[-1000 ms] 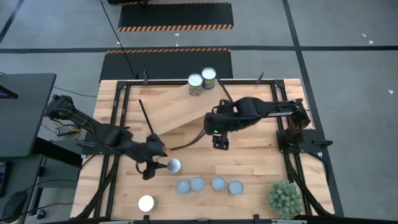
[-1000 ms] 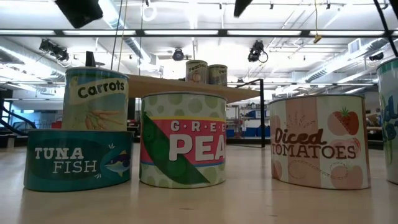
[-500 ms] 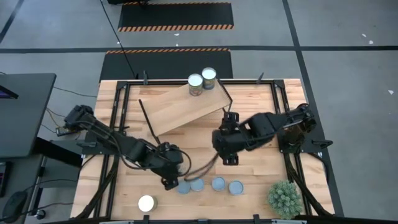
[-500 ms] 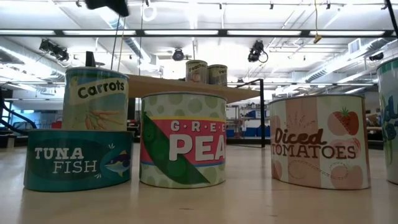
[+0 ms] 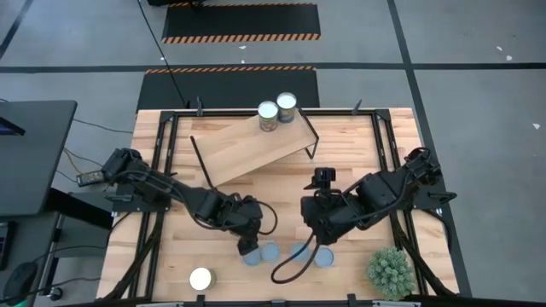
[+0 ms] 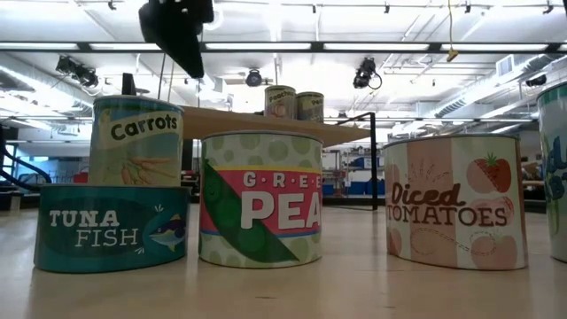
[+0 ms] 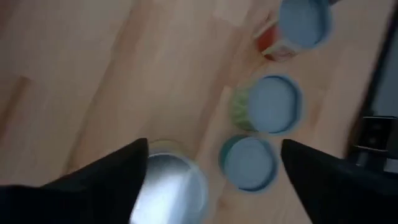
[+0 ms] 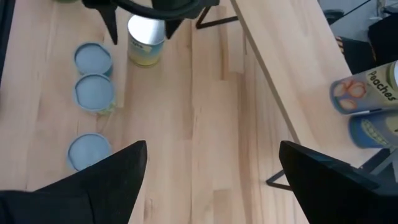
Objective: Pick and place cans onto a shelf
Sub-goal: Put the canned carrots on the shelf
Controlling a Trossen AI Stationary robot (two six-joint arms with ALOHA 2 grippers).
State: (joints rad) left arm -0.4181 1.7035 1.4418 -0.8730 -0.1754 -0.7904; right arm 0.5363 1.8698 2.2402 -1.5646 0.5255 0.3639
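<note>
Left tool (image 5: 250, 246): above the front row of cans on the desk (image 5: 171, 264); in the left wrist view its fingers (image 7: 112, 177) are spread wide and grasp nothing, with a silver-topped can (image 7: 171, 186) between them and below.
Right tool (image 5: 317, 236): high over bare desk behind the right part of the same row, fingers (image 8: 109, 174) parted and empty in the right wrist view.
Cans on desk: four blue-grey-topped cans in a row near the front edge, among them one (image 5: 270, 252) just beside the left tool and one (image 5: 323, 257) at the right end; a white-topped can (image 5: 200, 278) stands apart at front left.
Cans on shelf: two silver-topped cans (image 5: 277, 111) stand touching at the far corner of the shelf (image 5: 247, 147).
Other: green plant (image 5: 391, 271) at the front right corner.
Risk 1: both tools work close together near one tight row; the arms could clash if both descend at once.
Risk 2: the row cans sit touching or nearly so; a wide-spread finger coming down could knock a neighbour or land on its lid.
Risk 3: the shelf board looks tilted; a can set down carelessly may slide or tip.
Risk 4: a cable loop (image 5: 286, 269) lies near the row and could snag.
Labels (low view): "Carrots" (image 6: 137, 142); "TUNA FISH" (image 6: 111, 226); "GREE… PEA" (image 6: 261, 199), partly turned away; "Diced TOMATOES" (image 6: 456, 204).
Labels (right wrist view): "Peaches" on a shelf can (image 8: 367, 90); the other can's print is unreadable.
</note>
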